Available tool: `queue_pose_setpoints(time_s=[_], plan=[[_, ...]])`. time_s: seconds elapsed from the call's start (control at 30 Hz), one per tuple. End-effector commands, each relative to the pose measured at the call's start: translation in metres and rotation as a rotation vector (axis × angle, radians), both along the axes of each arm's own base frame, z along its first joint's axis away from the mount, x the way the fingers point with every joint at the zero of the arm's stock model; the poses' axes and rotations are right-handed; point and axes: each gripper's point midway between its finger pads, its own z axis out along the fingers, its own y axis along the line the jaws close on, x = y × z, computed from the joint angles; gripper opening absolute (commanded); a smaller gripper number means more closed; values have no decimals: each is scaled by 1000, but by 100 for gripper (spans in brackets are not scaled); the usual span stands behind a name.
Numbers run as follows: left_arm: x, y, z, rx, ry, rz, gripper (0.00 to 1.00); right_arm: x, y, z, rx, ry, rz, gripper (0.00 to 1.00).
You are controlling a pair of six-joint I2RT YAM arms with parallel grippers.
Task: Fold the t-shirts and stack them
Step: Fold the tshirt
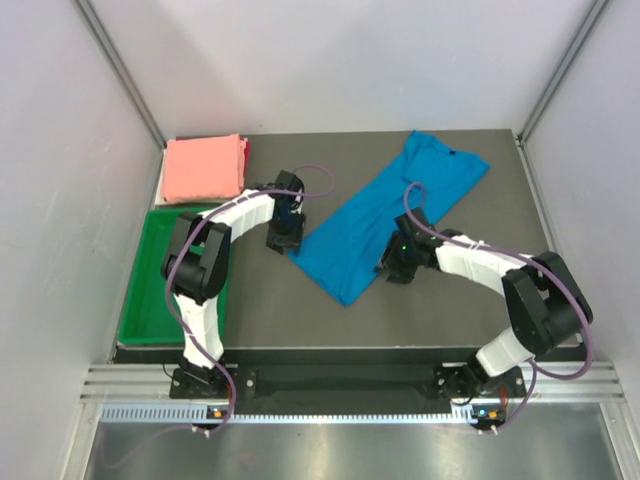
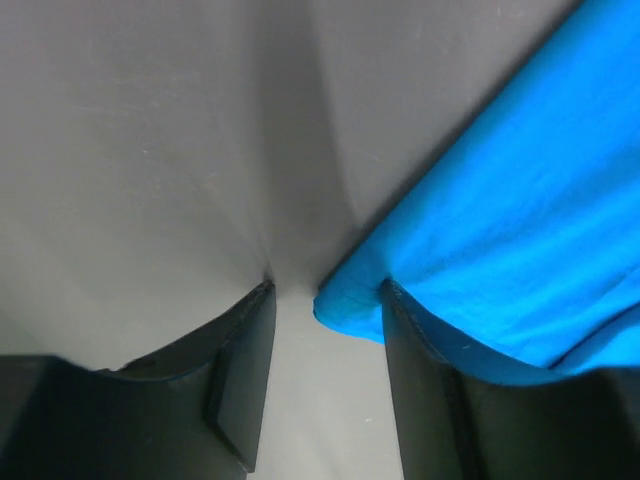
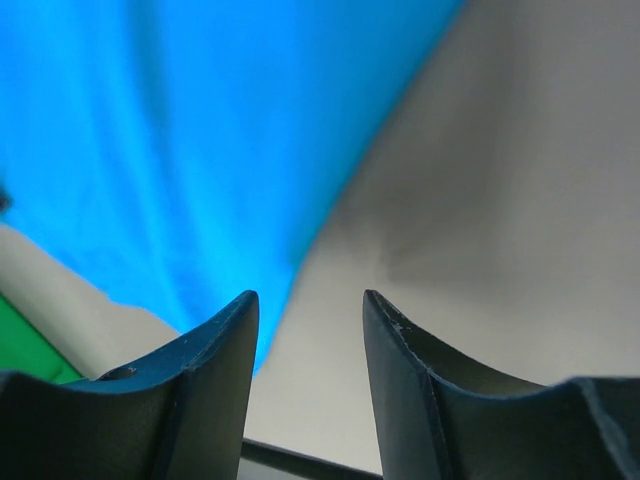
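Note:
The bright blue t-shirt [image 1: 385, 222], folded lengthwise, lies diagonally across the middle of the dark table. At the back left lies the salmon pink t-shirt [image 1: 205, 168], folded into a square. My left gripper [image 1: 281, 240] is down at the blue shirt's near-left corner. In the left wrist view that gripper [image 2: 327, 287] is open, and the blue corner [image 2: 350, 312] pokes in between the fingers, against the right one. My right gripper [image 1: 395, 268] is low at the shirt's right edge. It [image 3: 310, 295] is open over bare table, with the blue cloth [image 3: 200, 150] just beyond its left finger.
A green plastic tray [image 1: 150, 300] sits along the table's left edge, just in front of the pink shirt. White walls close in the left, back and right sides. Bare table [image 1: 500, 210] shows to the right of the blue shirt.

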Motion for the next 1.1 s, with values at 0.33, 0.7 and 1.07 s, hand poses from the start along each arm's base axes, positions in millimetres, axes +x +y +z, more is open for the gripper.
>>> queue_pose_setpoints(time_s=[0.33, 0.7, 1.07], plan=[[-15, 14, -10, 64, 65, -6, 0, -37, 69, -11, 3, 2, 64, 40], [-34, 0, -9, -53, 130, 60, 0, -48, 43, -22, -135, 9, 92, 0], [-105, -47, 24, -389, 225, 20, 14, -111, -31, -21, -254, 45, 135, 0]])
